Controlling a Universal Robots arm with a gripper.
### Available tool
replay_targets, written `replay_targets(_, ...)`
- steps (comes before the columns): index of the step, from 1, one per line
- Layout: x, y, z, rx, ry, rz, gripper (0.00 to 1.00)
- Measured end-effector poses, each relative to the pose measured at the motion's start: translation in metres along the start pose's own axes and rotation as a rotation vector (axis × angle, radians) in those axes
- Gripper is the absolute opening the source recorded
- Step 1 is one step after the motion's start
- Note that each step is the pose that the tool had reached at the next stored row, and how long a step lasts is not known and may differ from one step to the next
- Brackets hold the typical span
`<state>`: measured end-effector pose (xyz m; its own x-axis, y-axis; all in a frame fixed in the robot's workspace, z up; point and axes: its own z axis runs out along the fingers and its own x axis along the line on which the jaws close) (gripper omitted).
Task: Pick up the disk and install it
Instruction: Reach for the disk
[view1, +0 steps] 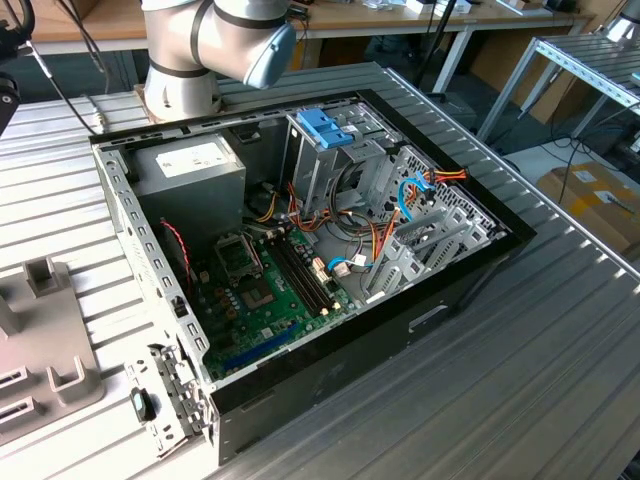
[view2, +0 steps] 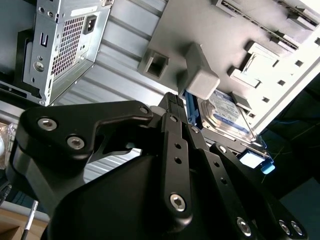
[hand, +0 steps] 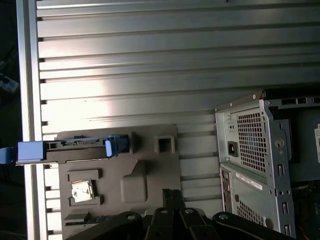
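Observation:
The disk (view2: 226, 111) is a silver-grey drive with a white label and a blue band. It stands on edge in a slot of the grey fixture (view2: 220, 35), inside a blue carrier. In the first wrist view the disk (hand: 75, 145) shows edge-on at the far side of the fixture (hand: 145, 170), with blue tabs at its ends. My gripper (view2: 174, 100) hangs over the fixture, its black fingers together with nothing between them. In the first wrist view the gripper (hand: 170, 192) is over the fixture's near part, apart from the disk.
The open computer case (view1: 470, 270) lies on the ribbed metal table (view1: 560, 380). Inside are the drive cage with a blue top (view1: 325, 130), the power-supply box (view1: 190, 165) and the green motherboard (view1: 270, 290). The fixture (view1: 50, 340) sits at the exterior view's left.

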<state>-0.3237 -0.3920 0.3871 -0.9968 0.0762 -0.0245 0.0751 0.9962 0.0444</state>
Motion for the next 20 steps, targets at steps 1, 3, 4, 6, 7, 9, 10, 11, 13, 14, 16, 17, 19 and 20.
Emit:
replay_targets(1, 0.0001, 0.0009, 0.0000, 0.0001, 0.0000, 0.000, 0.11)
replay_targets(3, 0.0002, 0.0020, 0.0001, 0.0000, 0.0000, 0.000, 0.11)
replay_targets(4, 0.0002, 0.0029, 0.0001, 0.0000, 0.0000, 0.000, 0.11)
replay_targets(6, 0.0003, 0.0040, 0.0002, 0.0000, 0.0000, 0.000, 0.11)
replay_targets(7, 0.0004, 0.0050, 0.0002, 0.0001, 0.0001, 0.000, 0.11)
replay_targets(9, 0.0005, 0.0068, 0.0003, 0.0000, 0.0000, 0.000, 0.11)
replay_targets(10, 0.0006, 0.0082, 0.0004, 0.0001, 0.0001, 0.000, 0.11)
replay_targets(11, 0.0007, 0.0095, 0.0004, 0.0001, 0.0001, 0.000, 0.11)
replay_targets(13, 0.0010, 0.0127, 0.0006, 0.0001, 0.0000, 0.000, 0.11)
replay_targets(14, 0.0012, 0.0146, 0.0008, 0.0000, 0.0000, 0.000, 0.11)
replay_targets(16, 0.0015, 0.0176, 0.0010, 0.0001, 0.0000, 0.000, 0.11)
replay_targets(17, 0.0017, 0.0192, 0.0013, 0.0001, 0.0001, 0.000, 0.11)
replay_targets(19, 0.0030, 0.0238, 0.0027, 0.0001, 0.0001, 0.000, 0.11)
replay_targets(20, 0.0037, 0.0258, 0.0037, 0.0001, 0.0000, 0.000, 0.11)
